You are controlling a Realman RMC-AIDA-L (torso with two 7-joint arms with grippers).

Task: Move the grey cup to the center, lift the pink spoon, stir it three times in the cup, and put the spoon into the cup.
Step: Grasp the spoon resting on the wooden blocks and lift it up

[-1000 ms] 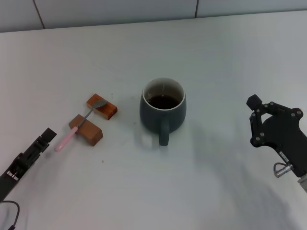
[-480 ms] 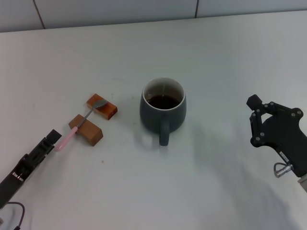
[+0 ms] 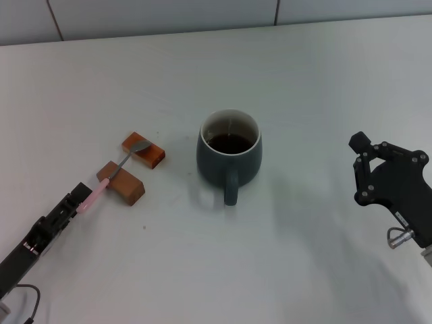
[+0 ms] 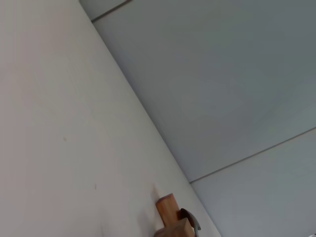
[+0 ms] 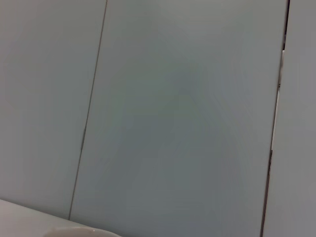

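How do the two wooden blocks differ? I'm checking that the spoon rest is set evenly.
The far block is redder and carries the silver bowl of the pink spoon; the near block is browner and carries the spoon's stem. The far block lies closer to the grey cup. Both lie flat on the table.

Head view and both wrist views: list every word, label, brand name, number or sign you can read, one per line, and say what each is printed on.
None: no readable text shows in any view.
The grey cup is plain, with no logo or lettering.
The pink spoon and the two wooden blocks carry no marks.
The left gripper, the right gripper and the table show no readable labels or numbers.
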